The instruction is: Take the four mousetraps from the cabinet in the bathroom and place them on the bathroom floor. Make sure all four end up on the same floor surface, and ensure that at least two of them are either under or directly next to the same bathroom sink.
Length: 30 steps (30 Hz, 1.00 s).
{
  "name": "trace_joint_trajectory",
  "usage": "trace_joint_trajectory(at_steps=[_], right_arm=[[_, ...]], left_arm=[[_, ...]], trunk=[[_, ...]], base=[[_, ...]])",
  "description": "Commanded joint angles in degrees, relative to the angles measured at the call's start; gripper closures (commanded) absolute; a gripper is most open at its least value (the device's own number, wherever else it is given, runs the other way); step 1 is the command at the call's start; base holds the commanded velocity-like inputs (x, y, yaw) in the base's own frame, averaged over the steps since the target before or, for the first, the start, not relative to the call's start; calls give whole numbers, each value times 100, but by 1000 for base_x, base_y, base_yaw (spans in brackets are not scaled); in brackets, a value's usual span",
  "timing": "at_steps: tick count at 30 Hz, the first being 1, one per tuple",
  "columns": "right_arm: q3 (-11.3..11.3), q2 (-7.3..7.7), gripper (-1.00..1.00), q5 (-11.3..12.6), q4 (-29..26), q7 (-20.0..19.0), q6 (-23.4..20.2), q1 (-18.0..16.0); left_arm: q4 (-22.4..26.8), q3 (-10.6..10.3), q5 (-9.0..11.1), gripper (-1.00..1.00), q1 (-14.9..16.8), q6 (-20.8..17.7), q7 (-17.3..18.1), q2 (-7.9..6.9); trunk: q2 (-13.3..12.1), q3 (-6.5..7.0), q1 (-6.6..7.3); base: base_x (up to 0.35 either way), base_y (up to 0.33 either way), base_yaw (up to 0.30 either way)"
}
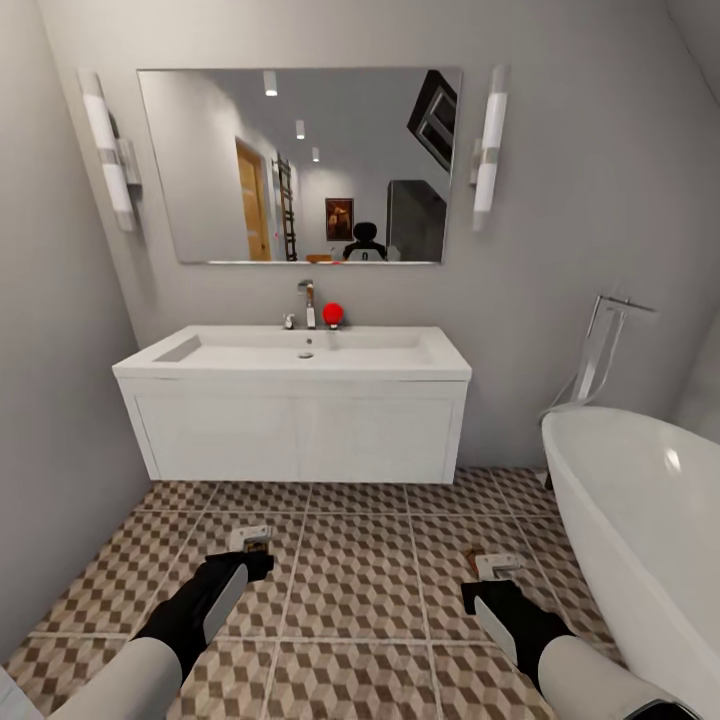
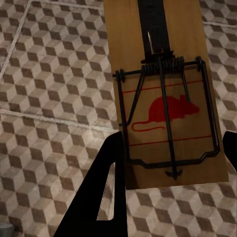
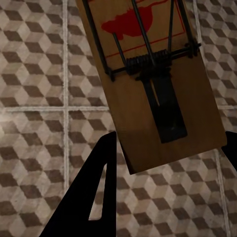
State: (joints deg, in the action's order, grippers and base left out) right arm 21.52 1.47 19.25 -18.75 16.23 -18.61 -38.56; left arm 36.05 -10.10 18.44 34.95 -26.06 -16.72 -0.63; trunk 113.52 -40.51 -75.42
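**Two traps in hand, facing the sink**

Low in the head view, both arms reach out over the bathroom floor (image 1: pixel 350 560), each with a trap at its tip. The left gripper (image 1: pixel 252 556) at lower left carries a mousetrap (image 1: pixel 249 538); the right gripper (image 1: pixel 490 585) at lower right carries a second mousetrap (image 1: pixel 497 566). Both hang above the tiles in front of the sink (image 1: pixel 300 352), which sits mid-frame under the mirror (image 1: pixel 300 160), with the bathtub (image 1: pixel 640 510) along the right edge.

In the left wrist view the wooden board (image 2: pixel 168 98), with its red mouse print and wire spring bar, lies between the dark fingers (image 2: pixel 106 192), nipped at one short end; the jaws look closed to the board's width. The right wrist view shows the same grip on the other board (image 3: pixel 153 84), which tilts slightly.

I'd judge each trap light, stiff and flat (thin wood, so an edge pinch suits it). Hold the bare board end, clear of the sprung wire. Lowered near the tiles, it should land flat.
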Motion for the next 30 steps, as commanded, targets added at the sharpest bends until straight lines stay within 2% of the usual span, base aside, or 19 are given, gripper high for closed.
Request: trace_joint_trajectory(at_steps=[1, 8, 17, 20, 26, 30], right_arm=[[54, 5, 100, 59, -15, 39, -31, -3], [61, -1, 100, 74, -15, 39, 49, -3], [63, -6, 100, 85, -3, 29, 654, -1], [57, -6, 100, 87, -1, 29, 774, -2], [66, 0, 100, 88, 10, 48, 892, -3], [81, 2, 100, 88, 11, 51, 861, -3]], left_arm=[[6, -37, 38, 100, 3, 9, -58, -7], [-16, -41, 25, 100, 4, 280, -59, -8], [-215, -36, 1, 100, 3, 464, -59, -8], [-224, -36, -53, 100, 3, 468, -59, -8], [-234, -31, -354, 100, 5, 464, -57, 4], [-265, -29, -406, 100, 4, 474, -47, 4]], trunk=[[45, -25, -22], [325, -150, -176], [686, -312, -373], [807, -366, -439], [1047, -473, -571], [1208, -545, -659]], base=[[0, 0, 0], [0, 0, 0], [0, 0, 0], [0, 0, 0], [0, 0, 0], [0, 0, 0]])
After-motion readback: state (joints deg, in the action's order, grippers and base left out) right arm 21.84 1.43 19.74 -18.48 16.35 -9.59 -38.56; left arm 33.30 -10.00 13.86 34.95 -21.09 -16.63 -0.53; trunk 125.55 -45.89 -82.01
